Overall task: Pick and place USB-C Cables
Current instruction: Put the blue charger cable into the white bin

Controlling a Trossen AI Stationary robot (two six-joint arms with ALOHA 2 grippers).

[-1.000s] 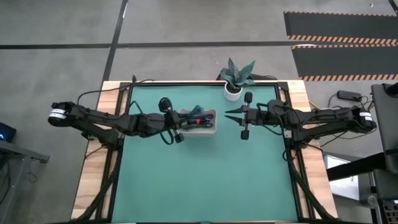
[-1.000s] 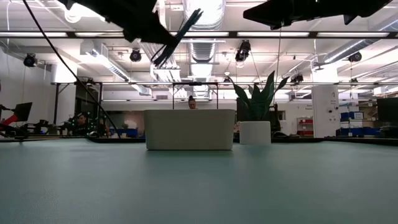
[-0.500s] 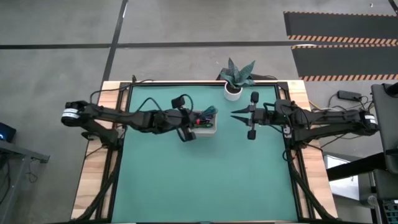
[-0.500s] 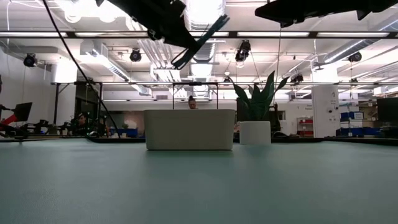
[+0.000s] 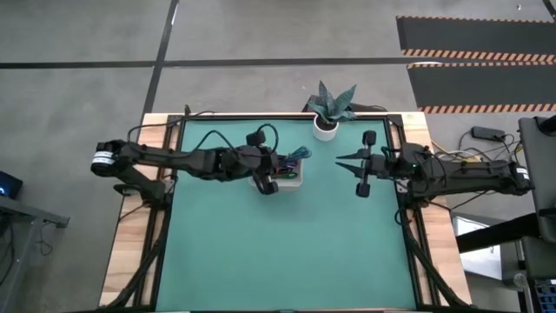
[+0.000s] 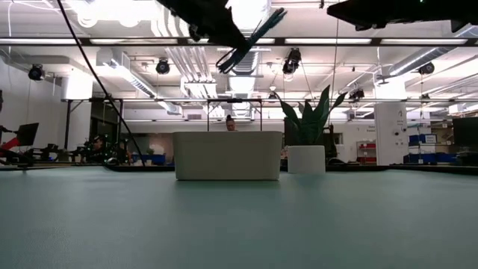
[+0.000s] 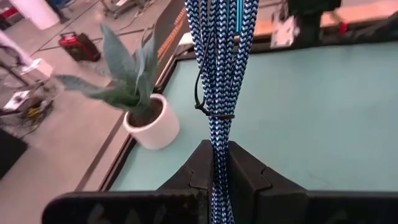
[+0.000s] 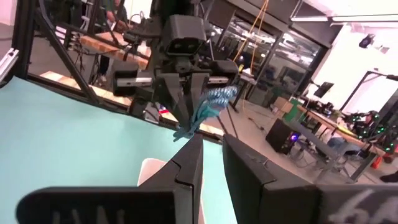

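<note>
We are looking down on a green-topped bench (image 5: 287, 252) framed in pale wood, with both dark arms reaching in from its side edges. The left gripper (image 5: 276, 169) is hanging in the air over the white rectangular tray (image 5: 295, 181), which is sitting near the far edge of the bench, left of centre. Its fingers (image 7: 193, 171) are pinching a short bundled teal cable with a blue-and-white woven pattern (image 7: 219, 74), closed down to the width of the bundle, and a thin dark tie is cinching the strands together just beyond the fingertips. In the low view the teal cable (image 6: 250, 41) is angling out well above the tray (image 6: 228, 155), clear of its rim. The other bundled cables, among them a purple one (image 5: 300, 154), are lying in the tray, though we are unable to separate them from above.

The right gripper (image 5: 340, 160) is drawing back to the right in the air near the far right corner of the bench, its two dark fingers (image 8: 186, 165) standing slightly apart with nothing between them. A small spiky green plant in a round white pot (image 5: 327, 109) is standing at the far edge, between the two grippers.
</note>
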